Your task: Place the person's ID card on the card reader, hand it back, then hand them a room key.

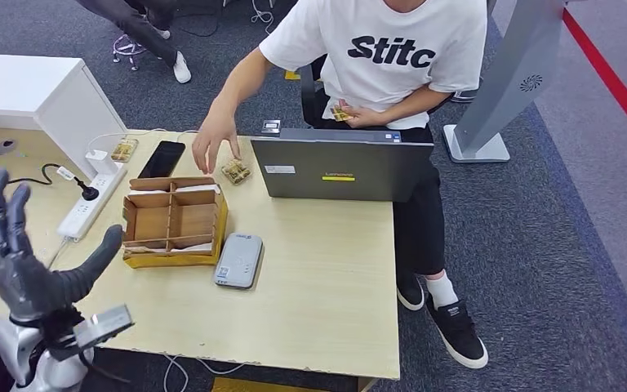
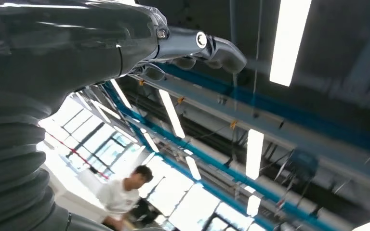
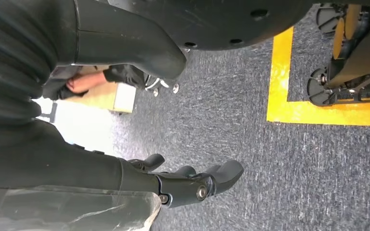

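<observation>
My left hand (image 1: 28, 253) is raised over the table's near left corner, fingers spread upward and palm empty. In the left wrist view its fingers (image 2: 197, 45) point toward the ceiling. A grey-white card reader (image 1: 238, 260) lies flat on the table, right of a wooden divided box (image 1: 173, 222) with white cards in its slots. The seated person in a white T-shirt reaches one hand (image 1: 216, 139) over a small clear packet (image 1: 236, 171). Their other hand holds a small yellowish item (image 1: 341, 113) at the chest. My right hand (image 3: 192, 180) hangs over the carpet, holding nothing.
A grey laptop (image 1: 343, 167) stands with its lid open at the table's far side, in front of the person. A black phone (image 1: 162, 158), a white power strip (image 1: 90, 200) with cables and another small packet (image 1: 123, 149) lie at the back left. A white cabinet (image 1: 41, 94) borders the left.
</observation>
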Available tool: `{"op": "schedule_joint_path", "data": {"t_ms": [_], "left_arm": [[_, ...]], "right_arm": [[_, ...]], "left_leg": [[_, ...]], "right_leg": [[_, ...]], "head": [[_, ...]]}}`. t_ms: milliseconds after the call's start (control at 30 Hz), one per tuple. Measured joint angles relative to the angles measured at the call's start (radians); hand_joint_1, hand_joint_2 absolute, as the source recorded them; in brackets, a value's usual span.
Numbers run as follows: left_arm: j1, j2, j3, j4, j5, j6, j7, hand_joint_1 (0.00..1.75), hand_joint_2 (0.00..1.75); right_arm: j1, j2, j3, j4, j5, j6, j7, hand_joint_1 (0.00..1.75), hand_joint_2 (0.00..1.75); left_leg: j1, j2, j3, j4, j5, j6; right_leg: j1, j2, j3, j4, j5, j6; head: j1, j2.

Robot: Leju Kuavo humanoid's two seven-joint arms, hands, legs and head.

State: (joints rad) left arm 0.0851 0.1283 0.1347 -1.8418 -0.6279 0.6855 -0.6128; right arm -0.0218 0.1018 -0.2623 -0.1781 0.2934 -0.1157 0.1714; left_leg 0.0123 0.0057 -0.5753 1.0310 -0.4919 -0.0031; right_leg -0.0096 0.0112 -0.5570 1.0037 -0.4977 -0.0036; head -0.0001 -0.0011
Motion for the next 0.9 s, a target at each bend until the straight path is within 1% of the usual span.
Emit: {"op": "schedule_joint_path", "data": {"t_ms": [33,67,133,167,200,233,267,300,333,367,433,500,567,633,700,767,800,867,900], "left_arm": [[0.042,-0.039,0.029,-0.058,0.091,0.000,-0.041,0.00,1.75],[0.081,-0.075,0.059,-0.109,0.190,-0.004,-0.061,0.00,1.75],[0.141,-0.148,0.135,-0.180,0.412,-0.051,-0.077,0.00,1.75],[0.157,-0.188,0.190,-0.189,0.548,-0.119,-0.080,0.00,1.75],[0.160,-0.229,0.258,-0.172,0.680,-0.218,-0.079,0.00,1.75],[0.153,-0.264,0.340,-0.127,0.798,-0.336,-0.073,0.00,1.75],[0.137,-0.291,0.431,-0.054,0.884,-0.455,-0.062,0.00,1.75],[0.116,-0.308,0.523,0.038,0.920,-0.546,-0.049,0.00,1.75],[0.094,-0.317,0.610,0.142,0.920,-0.602,-0.039,0.00,1.75],[0.069,-0.321,0.691,0.255,0.897,-0.633,-0.035,0.00,1.75],[0.027,-0.316,0.825,0.480,0.856,-0.659,-0.025,0.00,1.75],[-0.004,-0.304,0.931,0.699,0.842,-0.674,0.006,0.00,1.75],[-0.027,-0.290,1.004,0.891,0.836,-0.675,0.055,0.00,1.75],[-0.047,-0.276,1.053,1.048,0.833,-0.663,0.112,0.00,1.75],[-0.064,-0.267,1.088,1.180,0.815,-0.617,0.165,0.00,1.75],[-0.078,-0.263,1.105,1.286,0.788,-0.558,0.225,0.00,1.75],[-0.084,-0.262,1.109,1.331,0.774,-0.535,0.257,0.06,1.75],[-0.093,-0.261,1.111,1.398,0.745,-0.506,0.318,0.93,1.75],[-0.096,-0.261,1.112,1.413,0.737,-0.500,0.334,1.24,1.75]], "right_arm": [[0.002,0.001,-0.007,0.000,-0.004,-0.004,-0.001,0.00,1.75],[0.004,0.002,-0.013,0.000,-0.006,-0.008,-0.002,0.00,1.75],[0.007,0.005,-0.026,0.000,-0.011,-0.015,-0.004,0.00,1.75],[0.009,0.008,-0.032,0.000,-0.013,-0.020,-0.007,0.00,1.75],[0.010,0.011,-0.039,0.000,-0.016,-0.025,-0.010,0.00,1.75],[0.010,0.014,-0.046,0.000,-0.019,-0.029,-0.014,0.00,1.75],[0.011,0.018,-0.053,0.001,-0.020,-0.034,-0.017,0.00,1.75],[0.011,0.022,-0.059,0.001,-0.021,-0.037,-0.019,0.00,1.75],[0.011,0.025,-0.064,0.001,-0.020,-0.039,-0.019,0.00,1.75],[0.012,0.028,-0.068,0.001,-0.018,-0.040,-0.019,0.00,1.75],[0.013,0.030,-0.075,0.001,-0.012,-0.040,-0.019,0.00,1.75],[0.013,0.031,-0.081,0.001,-0.004,-0.038,-0.020,0.00,1.75],[0.011,0.031,-0.083,0.001,0.006,-0.033,-0.021,0.00,1.75],[0.008,0.031,-0.084,0.001,0.016,-0.026,-0.021,0.00,1.75],[0.007,0.031,-0.084,0.001,0.024,-0.022,-0.021,0.00,1.75],[0.006,0.031,-0.084,0.001,0.029,-0.019,-0.020,0.00,1.75],[0.006,0.031,-0.084,0.001,0.031,-0.019,-0.020,0.00,1.75],[0.006,0.031,-0.084,0.001,0.034,-0.015,-0.017,0.75,1.75],[0.006,0.031,-0.085,0.001,0.034,-0.014,-0.017,1.00,1.75]], "left_leg": [[0.000,0.000,0.000,0.000,-0.001,0.001],[0.000,0.000,0.000,0.000,-0.001,0.001],[0.000,-0.001,0.000,0.000,-0.002,0.002],[0.000,-0.002,0.000,0.000,-0.002,0.002],[0.000,-0.003,0.000,0.000,-0.002,0.002],[0.000,-0.004,0.001,0.000,-0.002,0.002],[0.000,-0.004,0.001,-0.001,-0.001,0.002],[0.000,-0.002,0.002,-0.001,-0.001,0.001],[0.000,-0.001,0.003,-0.002,-0.001,0.001],[0.000,0.000,0.004,-0.002,0.000,0.000],[0.000,0.001,0.005,-0.003,0.000,-0.001],[0.000,0.000,0.005,-0.003,0.000,-0.001],[0.000,-0.001,0.004,-0.002,0.000,-0.001],[-0.001,-0.003,0.004,-0.002,0.000,-0.001],[-0.001,-0.004,0.003,-0.002,0.000,0.000],[-0.001,-0.005,0.003,-0.001,-0.001,0.001],[-0.002,-0.005,0.003,-0.001,-0.001,0.001],[-0.002,-0.005,0.003,0.000,-0.001,0.001],[-0.001,-0.005,0.003,0.000,-0.001,0.001]], "right_leg": [[0.000,0.000,0.000,0.000,0.000,0.000],[0.000,0.000,0.000,0.000,-0.001,0.001],[0.000,-0.002,0.001,0.000,-0.001,0.001],[0.000,-0.003,0.001,0.000,-0.002,0.002],[-0.001,-0.004,0.001,0.000,-0.002,0.002],[-0.001,-0.005,0.002,0.000,-0.002,0.002],[-0.001,-0.004,0.002,0.000,-0.002,0.002],[-0.001,-0.003,0.002,0.000,-0.002,0.002],[-0.001,-0.001,0.003,0.000,-0.002,0.001],[-0.001,0.000,0.003,0.000,-0.001,0.000],[-0.001,0.002,0.003,0.000,-0.001,0.000],[-0.001,0.001,0.003,0.000,-0.001,0.000],[-0.001,-0.001,0.003,0.000,-0.001,0.000],[-0.001,-0.003,0.004,0.000,-0.001,0.000],[-0.001,-0.004,0.004,-0.001,-0.001,0.001],[-0.002,-0.005,0.004,-0.001,-0.001,0.001],[-0.002,-0.005,0.004,-0.001,-0.001,0.001],[-0.002,-0.005,0.004,-0.001,-0.001,0.001],[-0.003,-0.005,0.004,-0.001,-0.001,0.001]], "head": [[0.000,0.000],[0.000,0.000],[0.000,0.000],[0.000,0.000],[0.000,0.000],[0.001,0.000],[0.001,0.000],[0.001,0.000],[0.000,0.000],[-0.002,0.000],[-0.004,0.000],[-0.004,0.000],[-0.003,0.000],[-0.002,0.000],[-0.002,0.000],[-0.002,0.000],[-0.002,0.000],[-0.002,0.000],[-0.002,0.000]]}}
